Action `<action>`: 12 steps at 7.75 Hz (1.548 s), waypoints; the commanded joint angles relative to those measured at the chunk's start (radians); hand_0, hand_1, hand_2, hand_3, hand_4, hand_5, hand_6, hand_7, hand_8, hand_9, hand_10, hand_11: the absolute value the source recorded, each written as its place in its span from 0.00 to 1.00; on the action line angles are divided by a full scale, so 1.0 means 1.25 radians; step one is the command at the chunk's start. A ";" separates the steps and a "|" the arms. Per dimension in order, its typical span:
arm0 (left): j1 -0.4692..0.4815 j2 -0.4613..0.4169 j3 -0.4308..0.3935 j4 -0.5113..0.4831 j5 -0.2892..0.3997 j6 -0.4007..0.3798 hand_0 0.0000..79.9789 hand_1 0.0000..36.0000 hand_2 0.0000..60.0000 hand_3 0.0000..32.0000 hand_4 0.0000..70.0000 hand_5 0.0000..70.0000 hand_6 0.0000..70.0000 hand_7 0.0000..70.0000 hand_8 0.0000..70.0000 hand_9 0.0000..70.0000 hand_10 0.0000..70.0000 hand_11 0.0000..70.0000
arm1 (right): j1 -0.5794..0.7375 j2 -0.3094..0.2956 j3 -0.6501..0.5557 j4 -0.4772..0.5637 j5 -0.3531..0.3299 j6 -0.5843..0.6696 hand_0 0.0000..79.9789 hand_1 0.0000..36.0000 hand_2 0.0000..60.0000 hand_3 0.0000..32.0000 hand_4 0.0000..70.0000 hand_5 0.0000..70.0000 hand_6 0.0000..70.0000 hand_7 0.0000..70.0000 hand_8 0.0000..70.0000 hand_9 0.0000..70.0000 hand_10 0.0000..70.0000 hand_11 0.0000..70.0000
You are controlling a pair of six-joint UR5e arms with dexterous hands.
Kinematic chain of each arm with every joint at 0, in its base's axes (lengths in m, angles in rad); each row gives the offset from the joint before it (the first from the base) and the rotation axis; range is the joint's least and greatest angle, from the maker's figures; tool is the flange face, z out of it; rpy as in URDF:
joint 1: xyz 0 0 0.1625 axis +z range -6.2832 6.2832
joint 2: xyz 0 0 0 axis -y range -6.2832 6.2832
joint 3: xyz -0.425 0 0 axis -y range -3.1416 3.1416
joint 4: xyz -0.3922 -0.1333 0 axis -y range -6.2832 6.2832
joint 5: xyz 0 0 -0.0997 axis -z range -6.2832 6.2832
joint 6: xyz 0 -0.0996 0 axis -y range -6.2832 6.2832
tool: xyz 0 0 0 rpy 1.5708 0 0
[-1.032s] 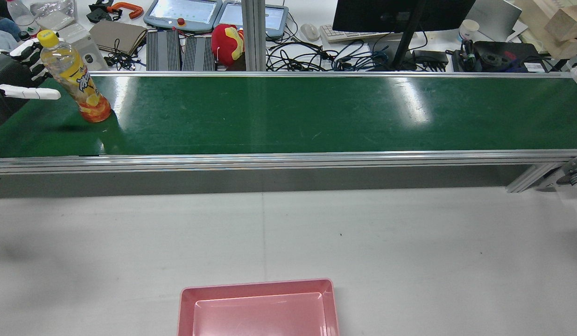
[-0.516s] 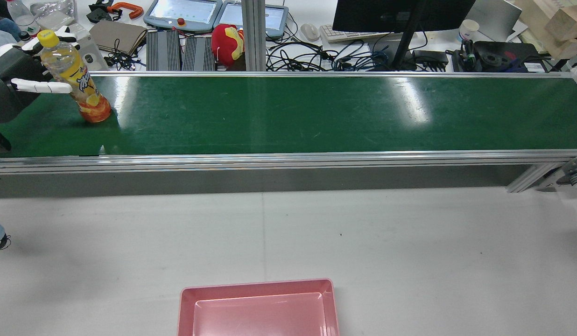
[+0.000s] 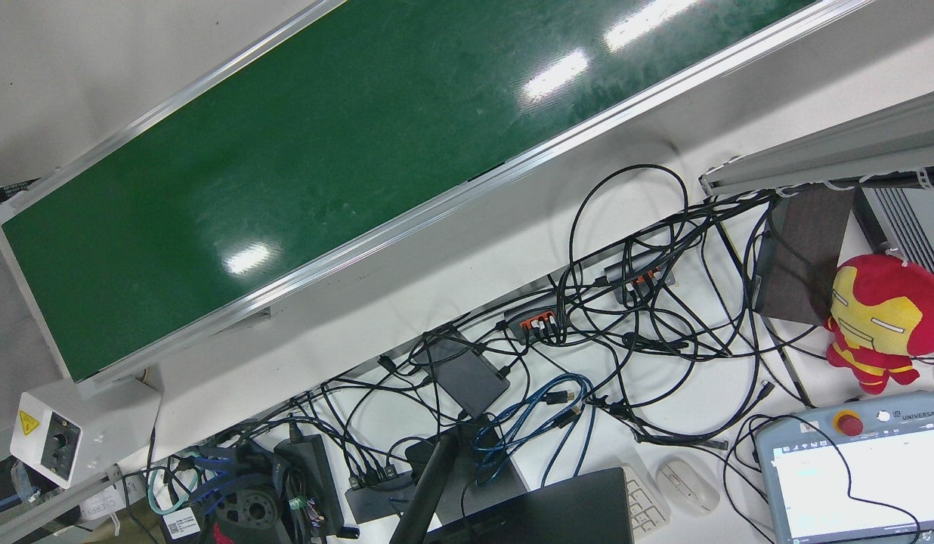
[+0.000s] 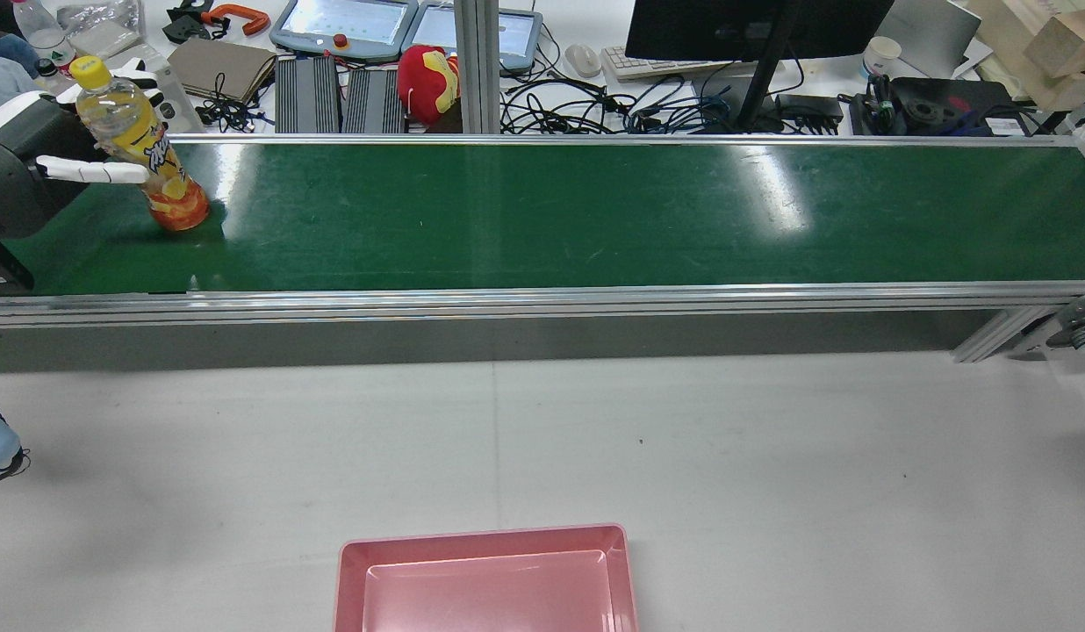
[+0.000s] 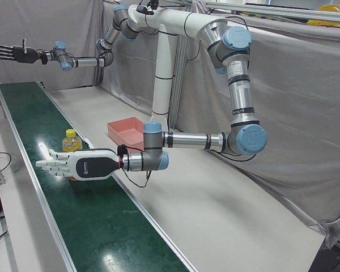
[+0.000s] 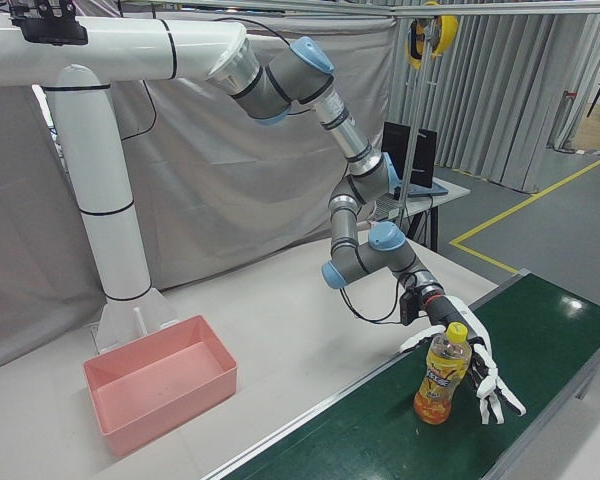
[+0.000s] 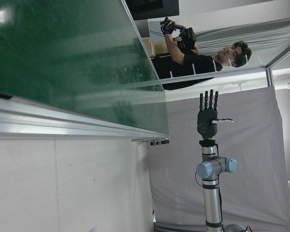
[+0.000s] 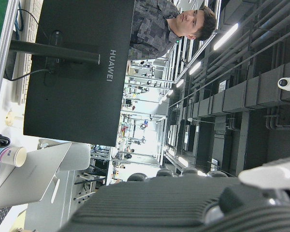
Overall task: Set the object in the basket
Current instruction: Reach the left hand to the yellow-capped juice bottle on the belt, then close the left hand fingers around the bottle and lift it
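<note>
Station inventory, as I see it from the operator's desk:

1. Grey table (image 4: 683,456): bare surface on the near side of the rear view, running the full width.
2. Green conveyor belt (image 4: 542,215): lies along the far edge of the table, left to right, between aluminium rails.
3. Pink basket (image 4: 351,579): rectangular, sits on the table at the near edge, about midway along and well apart from the belt; nothing lies in it.
4. Left hand (image 5: 85,164): reaches in sideways low over the left end of the belt, fingers spread wide, nothing gripped. The thumb (image 4: 95,171) crosses the near side of the bottle and the other fingers show past its far side. I cannot tell whether any of them touch it.
5. Right hand (image 5: 14,52): held up in the air beyond the belt's right end, fingers apart, holding nothing.
6. Bottle (image 4: 125,118): yellow cap, orange drink, upright on the belt's left end, standing between the left hand's thumb and fingers, far from the basket.
</note>
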 commanded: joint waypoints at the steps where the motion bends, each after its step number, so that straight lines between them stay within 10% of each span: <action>1: 0.017 -0.057 0.002 0.091 -0.004 -0.003 0.74 0.67 0.20 0.00 0.18 0.54 0.01 0.06 0.17 0.21 0.19 0.32 | 0.000 0.000 0.000 0.000 0.000 0.000 0.00 0.00 0.00 0.00 0.00 0.00 0.00 0.00 0.00 0.00 0.00 0.00; 2: 0.033 -0.070 0.004 0.131 -0.016 -0.002 0.75 0.67 0.30 0.00 0.40 0.74 0.10 0.14 0.25 0.34 0.41 0.61 | 0.000 0.000 0.000 0.000 0.000 0.000 0.00 0.00 0.00 0.00 0.00 0.00 0.00 0.00 0.00 0.00 0.00 0.00; 3: 0.044 -0.069 0.000 0.149 -0.054 -0.003 0.77 0.66 0.48 0.00 0.55 1.00 0.38 0.36 0.54 0.68 0.63 0.90 | 0.000 0.000 0.000 0.000 0.000 0.000 0.00 0.00 0.00 0.00 0.00 0.00 0.00 0.00 0.00 0.00 0.00 0.00; 4: 0.060 -0.072 -0.005 0.162 -0.069 -0.004 0.78 0.80 1.00 0.00 0.62 1.00 0.76 0.66 0.89 1.00 0.85 1.00 | 0.000 0.000 0.000 0.000 0.000 0.000 0.00 0.00 0.00 0.00 0.00 0.00 0.00 0.00 0.00 0.00 0.00 0.00; 6: 0.065 -0.089 -0.017 0.176 -0.068 -0.012 0.68 0.70 1.00 0.00 0.63 1.00 1.00 0.97 1.00 1.00 1.00 1.00 | 0.000 0.000 0.000 0.000 0.000 0.000 0.00 0.00 0.00 0.00 0.00 0.00 0.00 0.00 0.00 0.00 0.00 0.00; 8: 0.070 -0.088 -0.052 0.183 -0.058 -0.020 0.64 0.63 1.00 0.00 0.58 1.00 1.00 0.98 1.00 1.00 1.00 1.00 | 0.000 0.000 0.000 0.000 0.000 0.000 0.00 0.00 0.00 0.00 0.00 0.00 0.00 0.00 0.00 0.00 0.00 0.00; 12: 0.213 -0.085 -0.328 0.392 -0.057 -0.014 0.63 0.62 1.00 0.00 0.57 1.00 1.00 0.99 1.00 1.00 1.00 1.00 | 0.000 0.000 0.000 0.000 0.000 0.000 0.00 0.00 0.00 0.00 0.00 0.00 0.00 0.00 0.00 0.00 0.00 0.00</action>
